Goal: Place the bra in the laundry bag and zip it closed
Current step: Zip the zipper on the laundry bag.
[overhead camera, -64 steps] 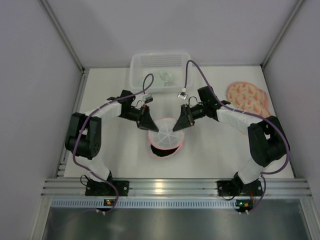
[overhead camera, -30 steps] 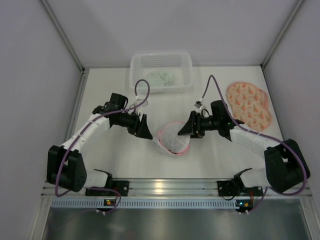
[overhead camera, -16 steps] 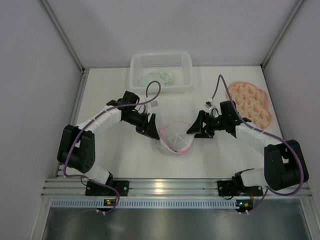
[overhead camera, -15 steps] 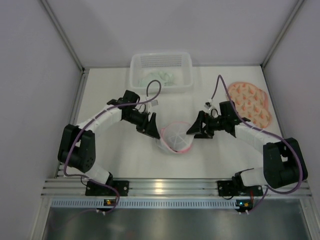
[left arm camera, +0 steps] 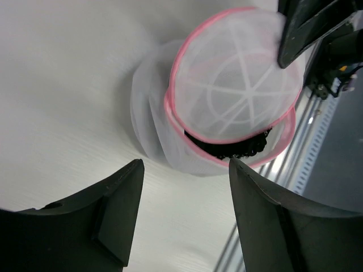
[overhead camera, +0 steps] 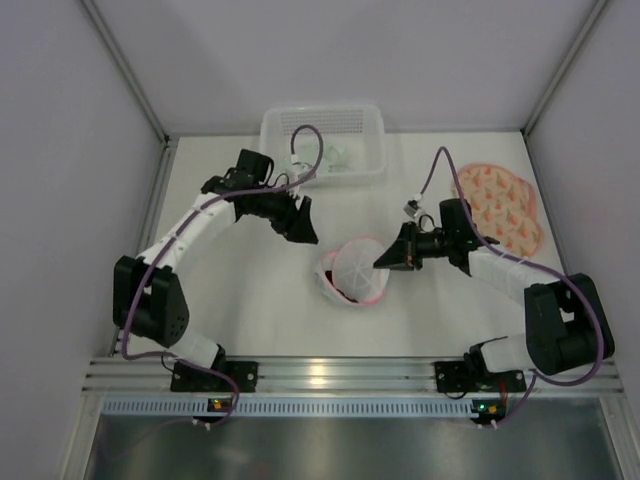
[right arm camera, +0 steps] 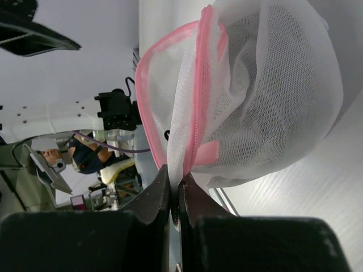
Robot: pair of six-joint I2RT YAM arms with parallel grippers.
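Hovering above the table point(overhead camera: 240, 310), the left gripper point(overhead camera: 300, 222) stands wide and holds nothing. Just right of it lies the laundry bag point(overhead camera: 350, 272), the dark bra point(left arm camera: 227, 148) inside (mouth gaping). The right gripper point(overhead camera: 384, 262) pinches the bag's pink-trimmed right edge.

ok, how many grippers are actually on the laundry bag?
1. The right gripper is shut on the pink rim of the laundry bag; the left gripper hangs open, clear of it.

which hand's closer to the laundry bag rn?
Right. The right hand is shut on the laundry bag, pinching its pink rim; the left hand hangs open, apart, beyond its far-left side.
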